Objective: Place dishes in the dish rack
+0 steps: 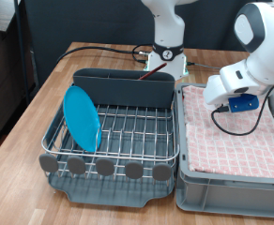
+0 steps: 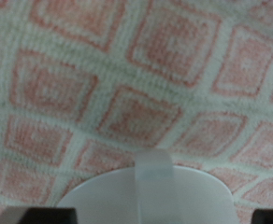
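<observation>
No writing can be read anywhere; nearest in the exterior view, the silver wire dish rack (image 1: 128, 131) in its dark grey plastic tray fronts the wooden counter (image 1: 43, 94) with round grey discs (image 1: 104, 166), its grid bare to the right of the round light-blue plate (image 1: 82, 117) standing on edge at its left. Beside it on the right is a grey plastic crate (image 1: 226, 192) lined with red-checked cloth (image 1: 226, 136). The claw (image 1: 238, 103) hangs over the cloth's far part, partly spread, while the wrist view shows a white mug (image 2: 141, 196) with a handle against the cloth.
</observation>
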`<move>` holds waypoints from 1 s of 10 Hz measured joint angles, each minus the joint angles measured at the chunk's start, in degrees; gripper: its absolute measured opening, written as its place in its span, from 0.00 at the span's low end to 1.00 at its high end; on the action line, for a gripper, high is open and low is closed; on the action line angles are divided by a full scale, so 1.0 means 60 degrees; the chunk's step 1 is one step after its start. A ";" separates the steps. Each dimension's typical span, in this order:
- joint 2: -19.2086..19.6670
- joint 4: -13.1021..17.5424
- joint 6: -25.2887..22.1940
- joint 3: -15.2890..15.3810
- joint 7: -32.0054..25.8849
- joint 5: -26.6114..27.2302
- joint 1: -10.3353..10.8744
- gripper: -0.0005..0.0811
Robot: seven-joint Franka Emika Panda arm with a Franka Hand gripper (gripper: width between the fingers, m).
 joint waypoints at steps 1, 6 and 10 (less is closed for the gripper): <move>-0.0003 0.0000 0.0004 -0.0006 0.0000 0.0000 -0.0002 0.46; -0.0233 0.0081 -0.0300 -0.0069 0.0026 0.0122 -0.0007 0.10; -0.0672 0.0411 -0.1046 -0.0163 0.0138 0.0311 -0.0020 0.10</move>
